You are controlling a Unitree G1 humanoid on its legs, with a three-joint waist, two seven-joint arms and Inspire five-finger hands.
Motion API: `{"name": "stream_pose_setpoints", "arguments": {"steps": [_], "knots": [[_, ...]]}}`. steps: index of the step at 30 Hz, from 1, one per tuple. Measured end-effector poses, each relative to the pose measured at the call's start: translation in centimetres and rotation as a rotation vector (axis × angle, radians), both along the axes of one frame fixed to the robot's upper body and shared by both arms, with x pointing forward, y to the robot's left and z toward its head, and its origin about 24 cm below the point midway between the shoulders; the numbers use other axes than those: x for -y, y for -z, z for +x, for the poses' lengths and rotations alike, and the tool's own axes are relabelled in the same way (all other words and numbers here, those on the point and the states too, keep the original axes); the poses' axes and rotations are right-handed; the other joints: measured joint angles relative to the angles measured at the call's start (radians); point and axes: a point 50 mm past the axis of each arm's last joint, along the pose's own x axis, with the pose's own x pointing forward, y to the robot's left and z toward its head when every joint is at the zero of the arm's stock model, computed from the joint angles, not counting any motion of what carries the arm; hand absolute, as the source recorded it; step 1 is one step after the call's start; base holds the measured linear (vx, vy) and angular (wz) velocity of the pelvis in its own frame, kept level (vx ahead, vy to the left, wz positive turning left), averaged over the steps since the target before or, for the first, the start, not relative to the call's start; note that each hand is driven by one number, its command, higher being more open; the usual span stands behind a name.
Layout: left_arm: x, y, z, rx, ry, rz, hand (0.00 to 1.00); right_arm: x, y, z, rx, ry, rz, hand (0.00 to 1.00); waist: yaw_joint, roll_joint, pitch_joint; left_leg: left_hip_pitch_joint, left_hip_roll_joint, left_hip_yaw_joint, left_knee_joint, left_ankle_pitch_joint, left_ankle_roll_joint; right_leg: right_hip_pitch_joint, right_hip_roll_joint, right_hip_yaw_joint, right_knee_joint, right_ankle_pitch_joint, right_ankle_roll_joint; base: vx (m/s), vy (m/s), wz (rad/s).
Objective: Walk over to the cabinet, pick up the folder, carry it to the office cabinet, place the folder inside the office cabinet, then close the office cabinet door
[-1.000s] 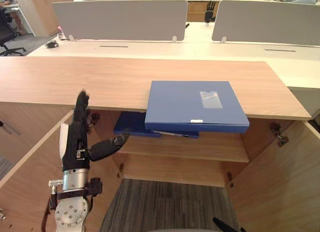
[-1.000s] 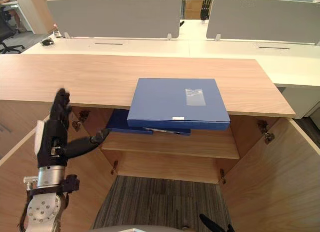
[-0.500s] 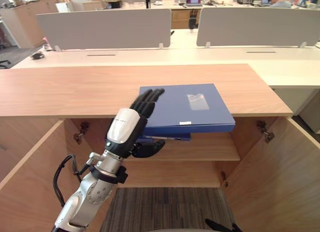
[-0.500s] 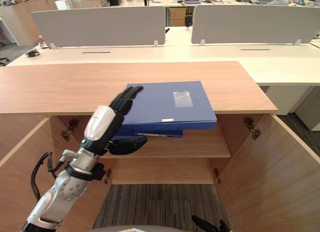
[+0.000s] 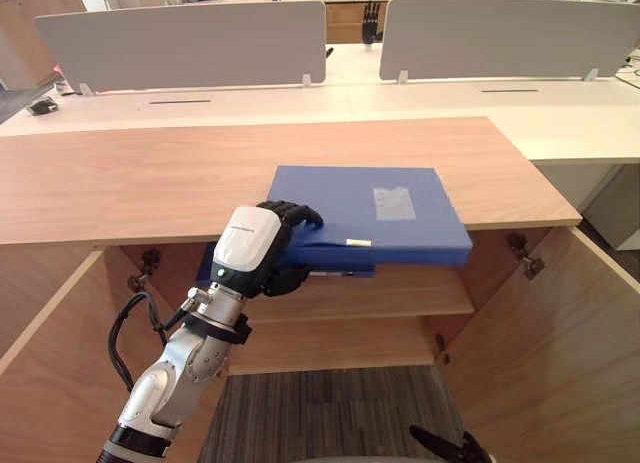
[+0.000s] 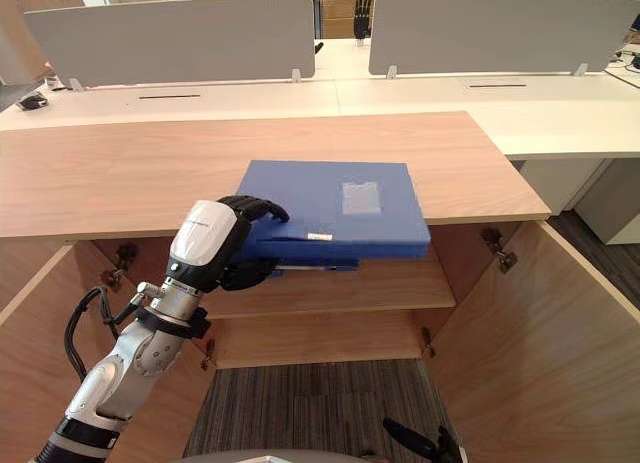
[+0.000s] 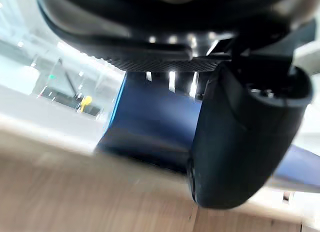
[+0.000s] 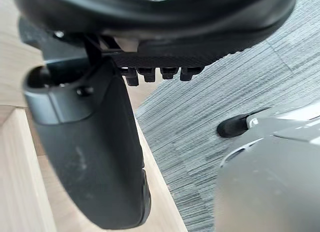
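The left hand (image 5: 248, 247) is extended forward, fingers curled over thumb.

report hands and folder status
Left hand closing on folder, left edge. Folder on cabinet top, overhanging front. Right hand low over floor. Both doors open.

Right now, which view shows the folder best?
Left eye view: nearly all the folder shows on the cabinet top, with the left hand curled over its corner. The right eye view matches it; the left wrist view catches a blue patch.
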Motion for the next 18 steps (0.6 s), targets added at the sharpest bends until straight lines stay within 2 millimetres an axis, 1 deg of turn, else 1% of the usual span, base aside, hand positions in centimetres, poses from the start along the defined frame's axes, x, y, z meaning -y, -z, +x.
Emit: {"name": "stream_pose_setpoints", "arguments": {"steps": [3, 5, 6, 8, 9, 11, 12, 14, 16, 17, 18], "knots": [[0.3, 0.3, -0.5, -0.038, 0.015, -0.057, 0.0, -0.2, -0.2, 0.5, 0.025, 0.004, 0.001, 1.0, 0.002, 0.0, 0.0, 0.0, 0.001, 0.009, 0.004, -0.008, -0.001, 0.0, 0.001, 0.012, -0.004, 0.001, 0.001, -0.01, -0.03, -0.09], [0.7, 0.7, -1.3, -0.074, 0.024, -0.132, 0.0, -0.5, -0.6, 1.6, 0.078, 0.005, 0.0, 1.0, 0.003, -0.001, 0.001, -0.012, 0.003, 0.017, 0.021, -0.021, -0.001, -0.009, 0.001, 0.023, -0.004, 0.001, 0.001, -0.01, -0.025, -0.12], [0.8, 0.5, -1.6, -0.077, 0.032, -0.162, 0.0, -0.6, -0.8, 1.9, 0.097, 0.007, -0.001, 1.0, 0.003, -0.001, 0.001, -0.015, 0.003, 0.02, 0.025, -0.024, -0.001, -0.011, 0.001, 0.026, -0.003, 0.001, 0.001, 0.0, -0.023, -0.12], [1.3, -0.6, -2.6, -0.081, 0.088, -0.306, 0.0, -0.8, -2.0, 3.5, 0.2, 0.015, -0.011, 1.0, 0.004, -0.002, 0.002, -0.024, 0.003, 0.022, 0.038, -0.032, 0.008, -0.012, 0.0, 0.03, -0.003, 0.002, 0.002, 0.02, -0.025, -0.06], [1.4, -0.8, -2.8, -0.087, 0.107, -0.347, 0.0, -0.8, -2.4, 3.9, 0.231, 0.023, -0.013, 1.0, 0.004, -0.002, 0.002, -0.024, 0.003, 0.022, 0.04, -0.033, 0.009, -0.012, 0.0, 0.032, -0.003, 0.002, 0.002, 0.01, -0.026, -0.03], [1.4, -1.2, -3.6, -0.121, 0.165, -0.504, 0.0, -0.7, -4.2, 5.8, 0.368, 0.046, -0.022, 1.0, 0.003, -0.003, 0.004, -0.027, 0.005, 0.022, 0.05, -0.042, 0.011, -0.012, 0.0, 0.036, -0.003, 0.002, 0.002, -0.01, -0.03, -0.04], [1.3, -1.4, -4.1, -0.146, 0.203, -0.609, 0.0, -0.6, -5.9, 7.0, 0.477, 0.058, -0.03, 1.0, 0.004, -0.007, 0.007, -0.028, 0.005, 0.023, 0.055, -0.045, 0.013, -0.011, 0.0, 0.037, -0.003, 0.002, 0.002, 0.0, 0.0, 0.0], [1.0, -1.5, -4.4, -0.164, 0.229, -0.693, 0.0, -0.5, -7.4, 7.9, 0.574, 0.07, -0.033, 1.0, 0.004, -0.01, 0.011, -0.028, 0.005, 0.023, 0.056, -0.045, 0.012, -0.011, 0.0, 0.037, -0.002, 0.002, 0.002, -0.03, -0.03, -0.01], [0.2, -1.7, -5.1, -0.196, 0.276, -0.847, 0.0, -0.2, -10.9, 9.3, 0.783, 0.085, -0.033, 1.0, 0.004, -0.016, 0.019, -0.029, 0.006, 0.023, 0.059, -0.048, 0.011, -0.012, 0.0, 0.038, -0.001, 0.002, 0.003, -0.05, -0.04, -0.01], [0.0, -1.8, -5.3, -0.204, 0.288, -0.884, 0.0, -0.1, -11.9, 9.6, 0.837, 0.082, -0.033, 1.0, 0.003, -0.016, 0.021, -0.03, 0.007, 0.024, 0.061, -0.05, 0.011, -0.012, 0.0, 0.038, -0.001, 0.002, 0.003, -0.05, -0.042, -0.02], [-0.5, -1.9, -5.8, -0.218, 0.313, -0.954, 0.0, 0.1, -13.7, 10.1, 0.939, 0.076, -0.029, 1.0, 0.004, -0.017, 0.023, -0.033, 0.008, 0.025, 0.067, -0.054, 0.009, -0.013, 0.0, 0.04, -0.001, 0.002, 0.003, -0.03, -0.025, -0.02]]}}
